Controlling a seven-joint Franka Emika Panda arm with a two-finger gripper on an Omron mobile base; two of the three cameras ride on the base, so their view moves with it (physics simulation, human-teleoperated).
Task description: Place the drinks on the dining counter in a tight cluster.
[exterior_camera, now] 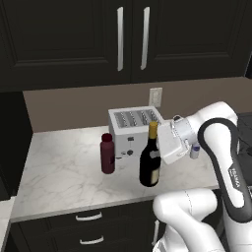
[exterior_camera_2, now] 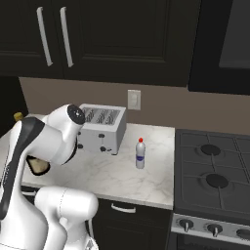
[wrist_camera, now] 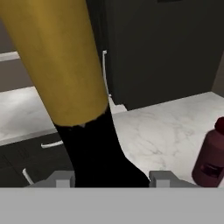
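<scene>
The dark wine bottle [exterior_camera: 150, 162] with a gold neck is held up in the air in front of the marble worktop. My gripper [exterior_camera: 158, 141] comes in from the right and is shut on its neck; in the hand view the neck [wrist_camera: 87, 87] sits tight between the fingertips [wrist_camera: 164, 178]. The squat maroon bottle [exterior_camera: 107, 153] stands just left of it, apart, and appears at the right edge of the hand view [wrist_camera: 212, 159]. The small pale red-capped bottle [exterior_camera_2: 140, 154] stands right of the toaster, half hidden behind my arm [exterior_camera: 195, 151]. The dining counter is out of view.
A silver toaster [exterior_camera: 133, 129] sits at the back of the worktop under a wall outlet [exterior_camera_2: 134, 99]. A black stove [exterior_camera_2: 215, 180] adjoins the worktop on the right. Dark cabinets [exterior_camera: 128, 39] hang above, and dark drawers [exterior_camera: 88, 229] lie below the front edge.
</scene>
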